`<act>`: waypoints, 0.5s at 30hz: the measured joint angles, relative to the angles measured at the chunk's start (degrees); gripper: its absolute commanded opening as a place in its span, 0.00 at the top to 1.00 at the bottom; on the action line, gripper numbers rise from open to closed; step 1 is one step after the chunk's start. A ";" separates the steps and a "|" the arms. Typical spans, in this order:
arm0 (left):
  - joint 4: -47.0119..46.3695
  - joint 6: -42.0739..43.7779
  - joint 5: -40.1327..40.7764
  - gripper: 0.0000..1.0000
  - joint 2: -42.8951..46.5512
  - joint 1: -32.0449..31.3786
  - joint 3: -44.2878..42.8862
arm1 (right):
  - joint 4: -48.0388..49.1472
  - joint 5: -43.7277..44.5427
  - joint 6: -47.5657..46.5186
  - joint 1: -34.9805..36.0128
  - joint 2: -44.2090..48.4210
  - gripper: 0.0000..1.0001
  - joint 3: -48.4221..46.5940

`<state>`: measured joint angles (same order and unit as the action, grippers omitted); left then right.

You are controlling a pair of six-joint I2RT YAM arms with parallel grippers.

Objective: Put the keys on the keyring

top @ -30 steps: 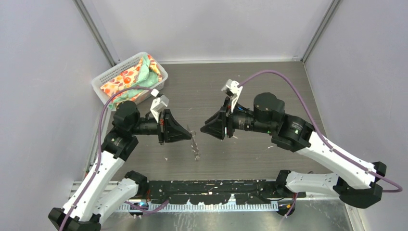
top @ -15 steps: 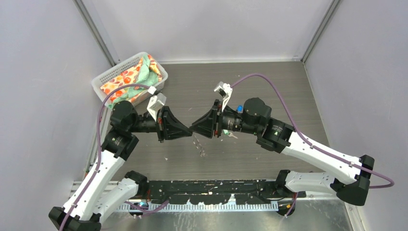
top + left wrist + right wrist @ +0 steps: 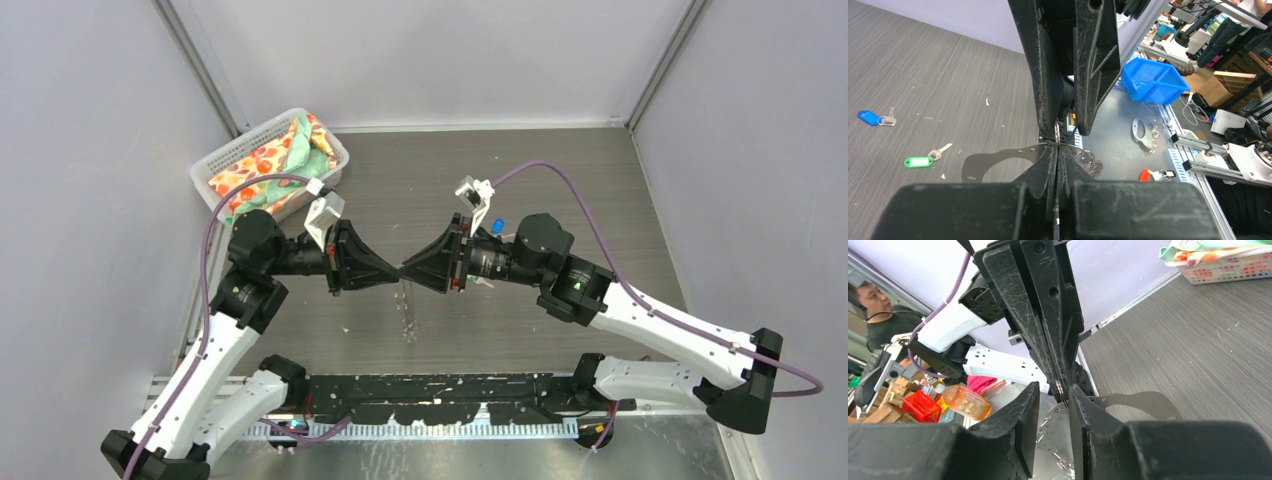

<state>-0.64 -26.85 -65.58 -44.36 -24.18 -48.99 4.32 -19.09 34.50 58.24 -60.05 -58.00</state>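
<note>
My left gripper [image 3: 393, 272] is shut on the keyring [image 3: 405, 308], a thin grey metal loop that hangs below its tips above the table. In the left wrist view the shut tips [image 3: 1057, 149] pinch the ring's top edge and the loop [image 3: 998, 153] spreads below. My right gripper [image 3: 408, 270] meets the left one tip to tip. In the right wrist view it [image 3: 1053, 396] is open, with the ring's edge [image 3: 1060, 388] between its fingers. The blue‑tagged key [image 3: 870, 117] and the green‑tagged key [image 3: 918, 161] lie on the table. The blue one also shows beside the right wrist [image 3: 497, 226].
A white mesh basket [image 3: 222, 160] full of patterned cloth stands at the back left, also in the right wrist view [image 3: 1220, 271]. Grey walls close in the table on three sides. Small white scraps lie on the wood‑grain surface.
My right gripper has moved left, from a gap away to tip to tip with the left gripper, around the ring's top edge. The left gripper has kept its hold on the keyring.
</note>
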 measured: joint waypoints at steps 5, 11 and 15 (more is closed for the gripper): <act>0.00 -0.20 0.02 1.00 0.02 0.00 -0.04 | 0.42 0.42 0.37 -0.02 1.81 0.68 1.03; 0.00 -0.20 0.04 1.00 0.02 0.00 -0.07 | 0.26 0.98 0.42 -0.15 2.82 0.73 1.57; 0.00 -0.20 0.11 1.00 -0.02 0.00 -0.20 | 0.20 1.01 0.42 -0.20 2.89 0.78 1.64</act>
<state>-0.64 -27.05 -65.47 -44.38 -24.18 -49.19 4.51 -18.09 34.92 58.04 -57.17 -56.36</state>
